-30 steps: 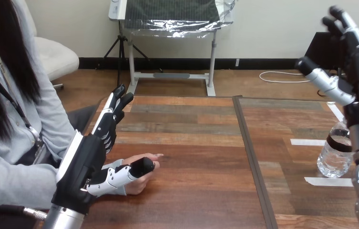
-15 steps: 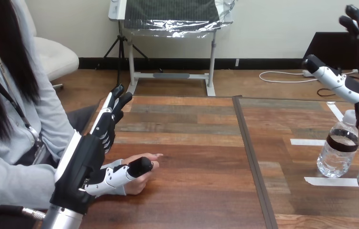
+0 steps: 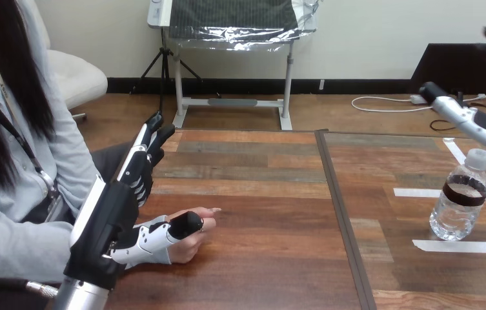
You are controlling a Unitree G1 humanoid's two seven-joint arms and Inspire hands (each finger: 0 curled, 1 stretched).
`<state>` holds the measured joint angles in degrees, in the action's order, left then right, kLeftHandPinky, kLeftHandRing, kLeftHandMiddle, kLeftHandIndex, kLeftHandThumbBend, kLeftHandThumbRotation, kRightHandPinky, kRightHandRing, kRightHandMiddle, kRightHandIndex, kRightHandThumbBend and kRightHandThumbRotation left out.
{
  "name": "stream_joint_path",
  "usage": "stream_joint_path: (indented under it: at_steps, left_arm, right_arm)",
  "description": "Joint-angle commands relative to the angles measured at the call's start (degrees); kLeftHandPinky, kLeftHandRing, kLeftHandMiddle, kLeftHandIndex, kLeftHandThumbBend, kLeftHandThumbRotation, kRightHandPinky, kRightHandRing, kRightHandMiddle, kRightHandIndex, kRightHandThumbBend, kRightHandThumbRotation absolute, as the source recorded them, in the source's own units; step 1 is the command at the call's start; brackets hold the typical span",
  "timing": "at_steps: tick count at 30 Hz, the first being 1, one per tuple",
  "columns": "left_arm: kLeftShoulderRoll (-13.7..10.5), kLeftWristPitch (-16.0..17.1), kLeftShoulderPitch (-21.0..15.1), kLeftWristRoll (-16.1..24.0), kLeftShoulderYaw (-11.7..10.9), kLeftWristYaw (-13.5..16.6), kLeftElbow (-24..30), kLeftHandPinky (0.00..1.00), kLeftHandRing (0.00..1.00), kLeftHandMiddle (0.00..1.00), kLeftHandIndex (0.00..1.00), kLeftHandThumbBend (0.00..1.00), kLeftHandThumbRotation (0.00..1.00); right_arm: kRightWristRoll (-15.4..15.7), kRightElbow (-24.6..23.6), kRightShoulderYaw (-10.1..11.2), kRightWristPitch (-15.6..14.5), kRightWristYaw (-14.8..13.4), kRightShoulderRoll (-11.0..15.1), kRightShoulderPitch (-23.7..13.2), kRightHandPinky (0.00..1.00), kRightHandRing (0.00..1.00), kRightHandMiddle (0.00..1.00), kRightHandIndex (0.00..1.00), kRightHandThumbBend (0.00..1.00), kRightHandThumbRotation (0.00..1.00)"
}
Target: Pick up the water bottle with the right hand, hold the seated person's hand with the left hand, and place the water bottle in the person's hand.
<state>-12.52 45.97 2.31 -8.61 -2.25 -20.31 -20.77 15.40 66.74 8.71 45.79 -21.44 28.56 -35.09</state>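
**Reach for the bottle not yet closed**

The worktop [image 3: 259, 194] carries everything. At its near left, the left robot hand [image 3: 108, 223] stands beside the person's hand [image 3: 195, 229], fingers straight and released, thumb crossing in front of it in view; whether that thumb actually touches it is hard to tell. At the right edge the right robot hand [image 3: 466, 119] hangs spread and empty, above and just right of the water bottle [image 3: 461, 200], which stands upright on the worktop at the right.

The pickup looks to be the step in hand. Next, the right robot hand likely needs to drop beside the bottle's body and wrap it without tipping it.
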Motion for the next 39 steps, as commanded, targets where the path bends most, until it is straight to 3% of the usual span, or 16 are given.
stream_joint_path:
  at_steps: [1,14,22,27,39]
  left_arm:
    - [-0.4,1.1,-1.9,-0.1,-1.0,0.2,0.6,0.99,1.00,1.00,1.00,1.00,0.54]
    - [-0.6,1.1,-1.4,0.2,-1.6,0.0,1.2,0.97,1.00,1.00,1.00,1.00,0.55]
    - [-0.8,0.8,-1.0,0.2,-1.8,0.0,1.8,0.96,1.00,1.00,1.00,1.00,0.55]
    - [-1.2,0.7,-0.7,0.1,-1.9,-0.1,2.4,0.97,1.00,1.00,1.00,1.00,0.55]
    - [-1.4,1.5,-0.6,-0.1,-2.1,-0.3,2.4,0.97,1.00,1.00,1.00,1.00,0.55]
  right_arm:
    - [0.7,0.9,-0.8,-0.7,-2.3,2.6,-5.4,0.85,0.88,0.85,0.90,1.00,0.54]
    - [0.3,3.3,-1.7,-5.6,-2.4,3.7,-5.6,0.84,0.87,0.84,0.90,1.00,0.46]
    - [0.0,3.9,-2.0,-9.3,-2.3,3.9,-5.6,0.84,0.86,0.84,0.90,1.00,0.47]
    - [-0.8,4.9,-2.0,-12.8,-0.5,3.9,-5.4,0.81,0.86,0.83,0.89,1.00,0.43]
    - [-1.4,6.0,-1.9,-16.8,1.4,3.4,-4.9,0.75,0.85,0.83,0.88,1.00,0.43]
